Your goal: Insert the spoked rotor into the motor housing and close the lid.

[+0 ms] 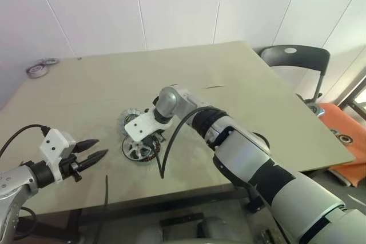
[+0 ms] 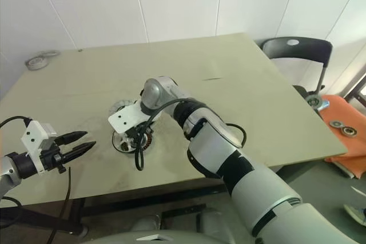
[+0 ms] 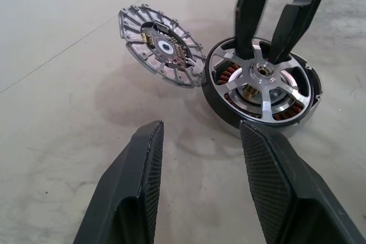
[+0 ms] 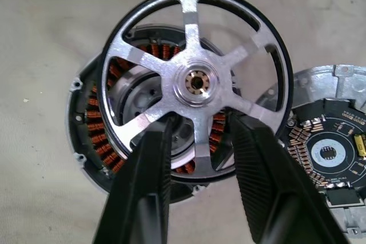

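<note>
On the surface [image 1: 240, 84], the spoked rotor [image 4: 194, 84] sits on the motor housing [image 4: 100, 135], slightly off-centre, the right jaws [image 4: 197, 135] parted astride one spoke, seemingly letting go; the left jaws [image 3: 200, 158] wait open nearby, empty, beside the toothed lid [image 3: 160, 47].

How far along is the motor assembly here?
Done: the spoked rotor sits on the motor housing, copper windings visible between its spokes. In hand: the right hand straddles one spoke, fingers parted. Left: the toothed lid leans against the housing, not fitted. The left hand waits open.
</note>
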